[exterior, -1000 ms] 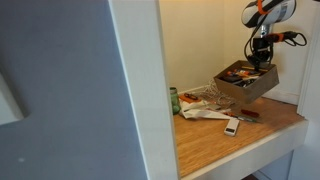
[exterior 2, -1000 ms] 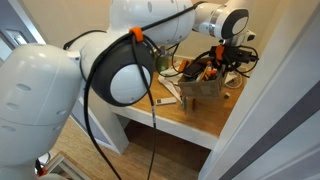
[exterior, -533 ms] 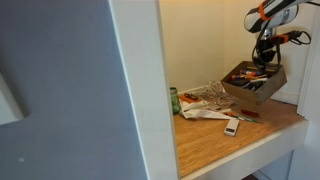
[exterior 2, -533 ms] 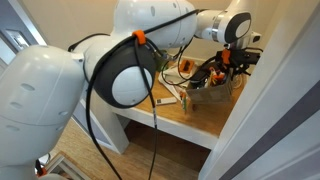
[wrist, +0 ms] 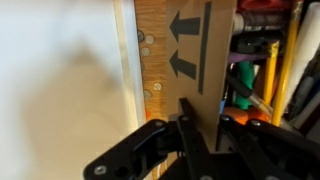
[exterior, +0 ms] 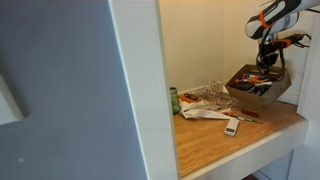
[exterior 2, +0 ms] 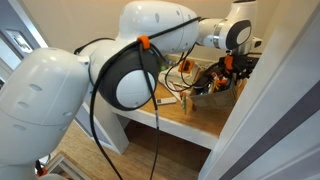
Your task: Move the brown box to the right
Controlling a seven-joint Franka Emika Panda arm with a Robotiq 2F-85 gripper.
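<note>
The brown box (exterior: pixel 259 87) is an open cardboard box full of pens and markers, lifted a little above the wooden shelf at its right end. My gripper (exterior: pixel 271 63) is shut on the box's wall from above. In an exterior view the box (exterior 2: pixel 211 86) hangs under the gripper (exterior 2: pixel 235 66) near the white wall. In the wrist view the gripper (wrist: pixel 205 125) clamps the cardboard wall (wrist: pixel 208 50) with black arrows printed on it, one finger on each side. Coloured pens and markers lie inside the box.
A white remote (exterior: pixel 232 126), a green can (exterior: pixel 173 100) and a heap of papers and cables (exterior: pixel 205 100) lie on the wooden shelf (exterior: pixel 220 145). A white wall (exterior: pixel 300 60) stands close to the right of the box. A white post (exterior: pixel 140 90) blocks the left.
The gripper has carried the box to the right and slightly down, closer to the right wall. The grip has stayed shut on the box wall.
</note>
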